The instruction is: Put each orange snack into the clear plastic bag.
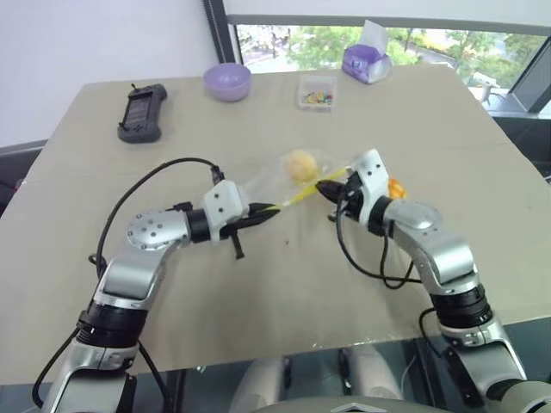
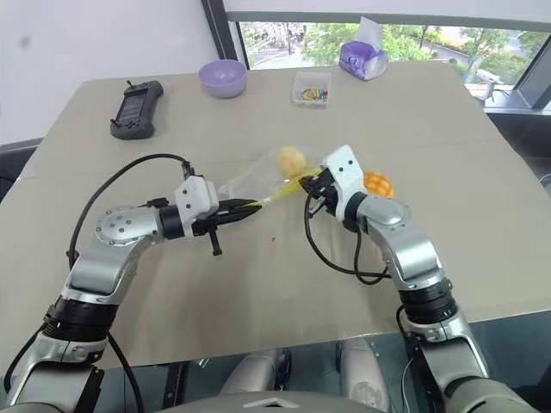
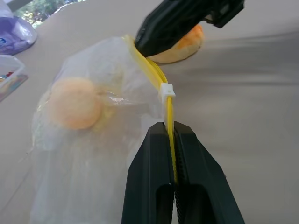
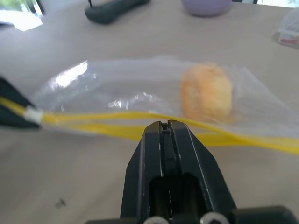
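Yellow zip strip (image 3: 164, 84) of the clear plastic bag (image 1: 275, 185) runs from the left gripper past the tips of the right one, just above the beige table (image 1: 258, 284). Left gripper (image 1: 269, 213): jaws fully closed, pinching the strip near one end; the left wrist view shows the strip clamped between the black fingers (image 3: 149, 177), with the white slider (image 3: 167, 91) just ahead of them. Right gripper (image 1: 325, 183): jaws closed but empty, tips against the strip partway along; in the right wrist view its fingers (image 4: 168, 140) are pressed together at the strip.

Pale peach-orange round snack (image 1: 300, 164) is inside the bag, up against the clear film near the right gripper. Orange-yellow bun (image 1: 397, 187) is outside the bag, on the table right behind the right gripper.

Far side of the table: lavender bowl (image 1: 227, 82), small clear box of coloured bits (image 1: 317, 92), purple tissue pack (image 1: 368, 60), black handheld device (image 1: 143, 113).
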### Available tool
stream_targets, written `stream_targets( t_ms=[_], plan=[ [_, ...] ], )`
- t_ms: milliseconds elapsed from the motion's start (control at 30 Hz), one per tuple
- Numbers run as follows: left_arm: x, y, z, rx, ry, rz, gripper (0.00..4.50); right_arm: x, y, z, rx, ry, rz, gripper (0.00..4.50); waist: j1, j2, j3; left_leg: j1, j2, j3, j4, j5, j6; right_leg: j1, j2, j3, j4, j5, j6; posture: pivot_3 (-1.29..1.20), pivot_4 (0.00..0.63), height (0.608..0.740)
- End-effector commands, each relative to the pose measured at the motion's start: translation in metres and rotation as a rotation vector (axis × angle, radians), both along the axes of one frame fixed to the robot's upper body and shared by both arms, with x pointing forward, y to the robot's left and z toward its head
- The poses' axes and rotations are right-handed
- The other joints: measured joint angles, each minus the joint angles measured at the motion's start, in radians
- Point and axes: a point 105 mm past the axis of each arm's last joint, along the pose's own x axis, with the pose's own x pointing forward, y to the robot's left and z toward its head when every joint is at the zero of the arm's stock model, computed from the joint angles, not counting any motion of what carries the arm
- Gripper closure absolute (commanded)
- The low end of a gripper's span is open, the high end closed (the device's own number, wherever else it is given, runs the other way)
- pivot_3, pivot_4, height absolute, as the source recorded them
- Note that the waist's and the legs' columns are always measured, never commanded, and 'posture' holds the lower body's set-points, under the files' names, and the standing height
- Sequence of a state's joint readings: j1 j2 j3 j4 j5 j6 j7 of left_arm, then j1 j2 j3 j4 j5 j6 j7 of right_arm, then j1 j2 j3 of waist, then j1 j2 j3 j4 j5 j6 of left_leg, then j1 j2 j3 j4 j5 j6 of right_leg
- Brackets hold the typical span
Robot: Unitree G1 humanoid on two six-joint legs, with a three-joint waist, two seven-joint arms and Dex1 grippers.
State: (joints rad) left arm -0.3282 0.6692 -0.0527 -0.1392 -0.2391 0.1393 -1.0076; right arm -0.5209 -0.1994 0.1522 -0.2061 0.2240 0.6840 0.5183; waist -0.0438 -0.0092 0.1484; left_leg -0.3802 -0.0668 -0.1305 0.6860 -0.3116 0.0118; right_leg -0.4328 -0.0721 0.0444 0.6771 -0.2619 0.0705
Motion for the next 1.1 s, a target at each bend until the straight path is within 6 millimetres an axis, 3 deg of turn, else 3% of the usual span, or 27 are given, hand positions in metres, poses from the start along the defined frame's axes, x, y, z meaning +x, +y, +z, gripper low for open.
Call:
stream_targets(
  t_ms=[33,200,300,433,567,633,700,767,1100],
  plan=[
    [-0.006,-0.007,0.009,-0.009,-0.045,-0.039,4.5,0.003,0.002,0.017,0.119,0.003,-0.002,4.48,0.0,0.0,0.0,0.0,0.0,0.0,0.0,0.0,0.0,0.0,0.0,0.0,0.0,0.0,0.0,0.0,0.15,0.74],
    [-0.007,-0.008,0.01,-0.018,-0.042,-0.044,4.5,0.014,0.006,0.013,0.268,0.107,-0.049,4.48,-0.001,0.0,0.0,0.0,0.0,0.0,0.0,0.0,0.0,0.0,0.0,0.0,0.0,0.0,0.0,0.0,0.15,0.74],
    [-0.007,-0.009,0.012,-0.023,-0.044,-0.047,4.5,0.019,0.01,0.004,0.26,0.134,-0.066,4.48,-0.001,0.0,0.0,0.0,0.0,0.0,0.0,0.0,0.0,0.0,0.0,0.0,0.0,0.0,0.0,0.0,0.15,0.74],
    [-0.005,-0.01,0.019,-0.067,-0.041,-0.035,4.5,0.021,0.007,-0.038,-0.084,0.064,-0.088,4.48,-0.001,0.0,0.0,0.0,0.0,0.0,0.0,0.0,0.0,0.0,0.0,0.0,0.0,0.0,0.0,0.0,0.15,0.74],
    [-0.005,-0.01,0.021,-0.084,-0.034,-0.028,4.5,0.018,0.003,-0.05,-0.201,0.003,-0.078,4.48,-0.001,0.0,0.0,0.0,0.0,0.0,0.0,0.0,0.0,0.0,0.0,0.0,0.0,0.0,0.0,0.0,0.15,0.74],
    [-0.005,-0.011,0.022,-0.097,-0.031,-0.023,4.5,0.017,0.004,-0.05,-0.222,-0.025,-0.064,4.48,-0.003,0.0,0.0,0.0,0.0,0.001,0.0,0.0,0.0,0.0,0.0,0.001,0.0,0.0,0.0,0.0,0.15,0.74],
    [-0.006,-0.013,0.02,-0.079,-0.031,-0.033,4.5,0.017,0.013,-0.018,0.054,0.043,-0.062,4.48,-0.004,0.0,0.0,0.0,0.0,0.001,0.0,0.0,0.0,0.0,0.0,0.0,0.0,0.0,0.0,0.0,0.15,0.74],
    [-0.007,-0.013,0.018,-0.063,-0.03,-0.038,4.5,0.015,0.014,0.005,0.22,0.075,-0.046,4.48,-0.005,0.0,0.0,0.0,0.001,0.0,0.0,0.0,0.0,0.0,0.001,0.0,0.001,0.0,0.0,0.0,0.15,0.74],
    [-0.003,-0.011,0.019,-0.067,-0.034,-0.009,4.5,-0.026,-0.023,-0.011,0.058,0.096,-0.002,4.48,0.003,0.0,0.0,-0.002,-0.001,-0.002,0.0,0.0,0.0,0.0,-0.001,-0.002,-0.003,0.0,0.0,0.0,0.15,0.74]
  ],
)
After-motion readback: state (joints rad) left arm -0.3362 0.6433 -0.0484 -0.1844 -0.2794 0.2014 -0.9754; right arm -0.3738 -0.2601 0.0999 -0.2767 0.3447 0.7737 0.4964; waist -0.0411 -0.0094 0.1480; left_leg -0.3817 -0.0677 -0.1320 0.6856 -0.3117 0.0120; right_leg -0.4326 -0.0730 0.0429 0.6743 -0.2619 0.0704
